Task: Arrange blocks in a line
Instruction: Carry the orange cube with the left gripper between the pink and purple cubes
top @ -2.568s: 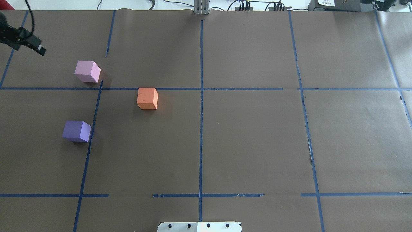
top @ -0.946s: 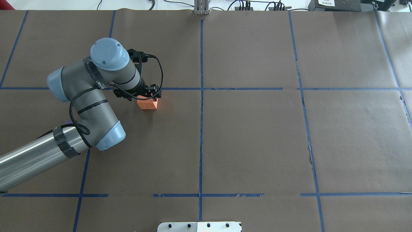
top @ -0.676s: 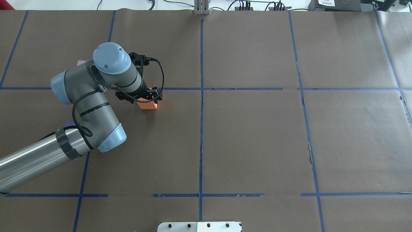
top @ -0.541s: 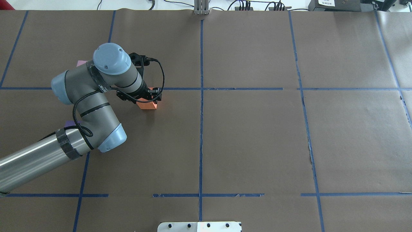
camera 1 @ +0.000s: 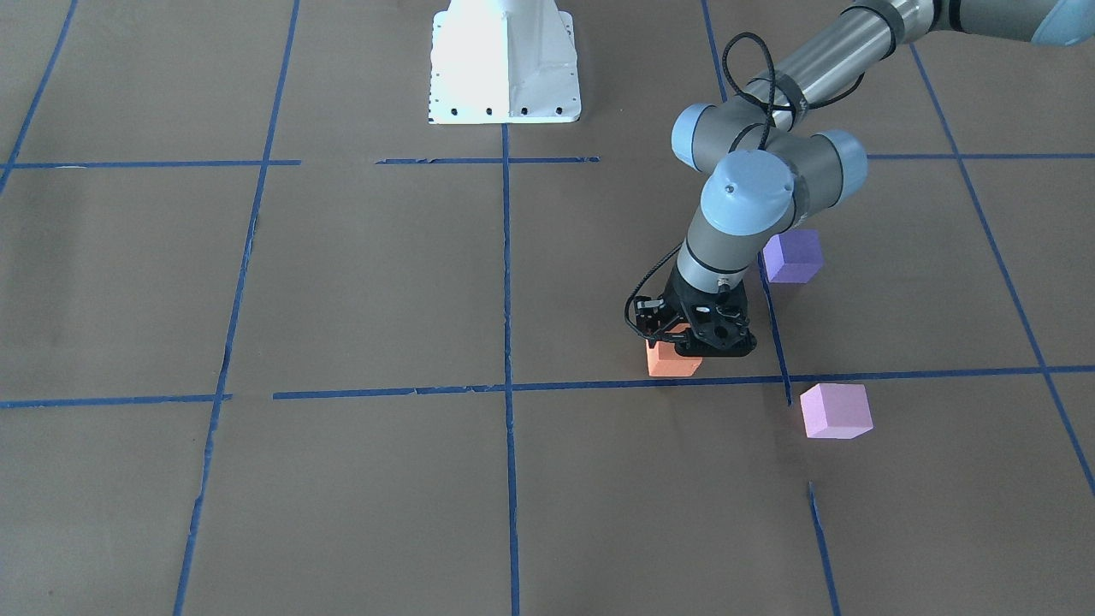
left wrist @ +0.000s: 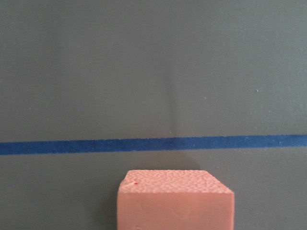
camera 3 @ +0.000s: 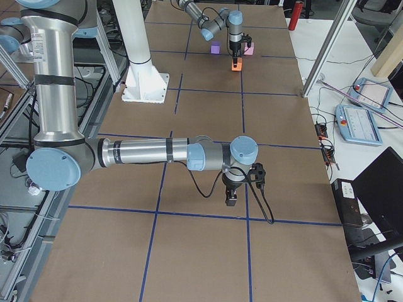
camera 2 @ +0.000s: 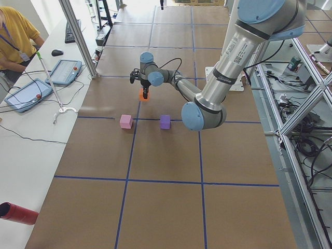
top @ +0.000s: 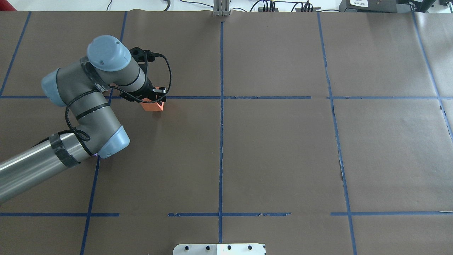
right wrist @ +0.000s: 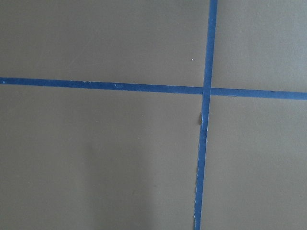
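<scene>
My left gripper (top: 153,101) is shut on the orange block (top: 154,107), close to a blue tape line. I cannot tell whether the block touches the paper. It fills the bottom of the left wrist view (left wrist: 175,203). In the front view the orange block (camera 1: 672,363) sits under the left gripper (camera 1: 682,349), with the violet-purple block (camera 1: 793,257) behind it and the pale pink block (camera 1: 836,411) to its right. The arm hides both in the overhead view. My right gripper (camera 3: 231,199) hangs over bare paper far from the blocks. I cannot tell whether it is open.
Brown paper with a grid of blue tape (top: 221,106) covers the table. The white robot base (camera 1: 505,68) stands at the table's robot side. An operator (camera 2: 15,41) sits beside a desk with tablets.
My left arm came in and closed on the orange block. In the last half second it carried the block left and slightly away from the robot.
</scene>
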`<state>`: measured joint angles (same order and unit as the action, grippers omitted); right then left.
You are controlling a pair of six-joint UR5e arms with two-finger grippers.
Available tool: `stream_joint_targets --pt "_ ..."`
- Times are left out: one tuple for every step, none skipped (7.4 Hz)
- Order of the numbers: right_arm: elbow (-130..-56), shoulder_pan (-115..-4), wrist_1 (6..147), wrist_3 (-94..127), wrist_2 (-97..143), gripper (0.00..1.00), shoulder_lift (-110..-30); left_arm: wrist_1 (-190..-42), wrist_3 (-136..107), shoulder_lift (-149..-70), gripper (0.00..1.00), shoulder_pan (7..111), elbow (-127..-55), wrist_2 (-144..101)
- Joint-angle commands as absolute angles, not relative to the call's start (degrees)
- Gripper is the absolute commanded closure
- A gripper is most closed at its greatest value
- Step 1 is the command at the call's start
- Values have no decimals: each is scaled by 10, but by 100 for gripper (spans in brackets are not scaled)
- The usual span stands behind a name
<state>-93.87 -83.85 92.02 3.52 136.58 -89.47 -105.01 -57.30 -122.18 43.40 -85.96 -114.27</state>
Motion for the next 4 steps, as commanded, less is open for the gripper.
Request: stream_joint_targets --pt "-939 -838 920 35 1366 0 -895 -1051 -508 -1125 87 497 -902 -1218" --pt "-939 -838 920 35 1366 0 -895 -1053 -507 -1099 87 510 -899 -1223" --pt "-940 -838 920 35 1366 0 -895 -1055 -500 -1084 85 516 -900 -1224" --pt "-940 -838 920 35 1366 0 -895 -1056 -493 -1079 82 517 -899 -1224"
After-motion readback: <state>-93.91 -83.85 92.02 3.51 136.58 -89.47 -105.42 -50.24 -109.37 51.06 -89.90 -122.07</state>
